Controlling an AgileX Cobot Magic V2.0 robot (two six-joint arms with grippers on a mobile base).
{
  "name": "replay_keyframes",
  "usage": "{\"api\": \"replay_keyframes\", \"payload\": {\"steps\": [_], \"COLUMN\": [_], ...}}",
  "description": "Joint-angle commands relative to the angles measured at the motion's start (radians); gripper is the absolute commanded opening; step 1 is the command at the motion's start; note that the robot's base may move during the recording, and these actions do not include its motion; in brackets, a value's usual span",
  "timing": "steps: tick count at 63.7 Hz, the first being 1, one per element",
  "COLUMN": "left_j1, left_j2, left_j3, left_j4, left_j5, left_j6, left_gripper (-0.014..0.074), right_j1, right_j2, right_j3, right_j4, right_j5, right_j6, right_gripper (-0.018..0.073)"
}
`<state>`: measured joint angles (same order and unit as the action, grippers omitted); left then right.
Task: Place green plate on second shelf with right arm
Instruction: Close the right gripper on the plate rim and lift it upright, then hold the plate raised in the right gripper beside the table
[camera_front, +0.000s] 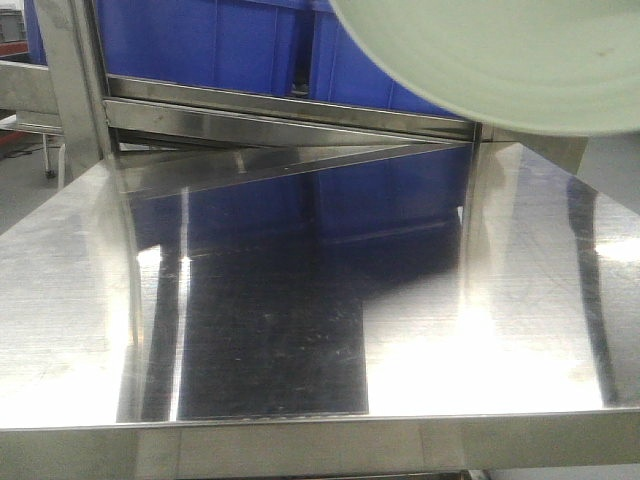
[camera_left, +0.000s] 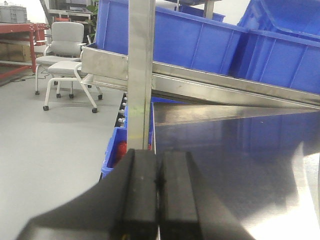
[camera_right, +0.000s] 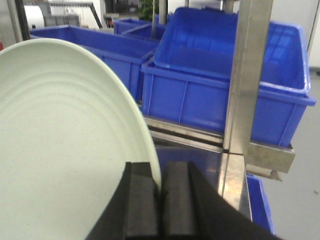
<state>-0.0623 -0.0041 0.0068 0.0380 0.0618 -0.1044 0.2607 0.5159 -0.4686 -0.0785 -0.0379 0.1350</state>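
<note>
The green plate (camera_right: 70, 140) is a pale mint round plate filling the left of the right wrist view, standing on edge. My right gripper (camera_right: 161, 172) is shut on its rim, which is pinched between the two black pads. From the front camera the same green plate (camera_front: 500, 60) hangs at the top right, above the steel shelf surface (camera_front: 300, 330); the right gripper itself is out of that frame. My left gripper (camera_left: 159, 160) is shut with nothing between its pads, hovering at the shelf's left edge near an upright post (camera_left: 141, 70).
Blue plastic bins (camera_right: 225, 75) sit on a sloped steel rack (camera_front: 290, 110) behind the shelf. A steel upright post (camera_right: 245, 100) stands just right of the plate. White chairs (camera_left: 65, 55) stand on the floor to the left. A blue bin (camera_left: 117, 150) sits below the shelf edge.
</note>
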Motion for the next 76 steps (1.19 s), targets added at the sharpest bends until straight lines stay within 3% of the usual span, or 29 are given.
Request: {"api": "replay_keyframes", "payload": {"steps": [1, 15, 43, 76], "left_j1": [0.0, 0.0, 0.0, 0.0], "left_j2": [-0.017, -0.017, -0.017, -0.017], "left_j3": [0.041, 0.041, 0.041, 0.041], "left_j4": [-0.003, -0.003, -0.003, -0.003], "left_j5": [-0.083, -0.083, -0.083, -0.083], "left_j6": [-0.004, -0.004, -0.004, -0.004], "left_gripper": [0.0131, 0.0131, 0.0131, 0.0131], "right_j1": [-0.001, -0.03, -0.3, -0.306], "right_j2": [-0.089, -0.293, -0.34, -0.34], "right_j3": [0.018, 0.131, 0.207, 0.21], "right_j4": [-0.003, -0.003, 0.015, 0.052], "right_j5": [-0.102, -0.018, -0.141, -0.085], "right_j6": [-0.005, -0.018, -0.044, -0.027], "right_gripper": [0.003, 0.003, 0.003, 0.0029]}}
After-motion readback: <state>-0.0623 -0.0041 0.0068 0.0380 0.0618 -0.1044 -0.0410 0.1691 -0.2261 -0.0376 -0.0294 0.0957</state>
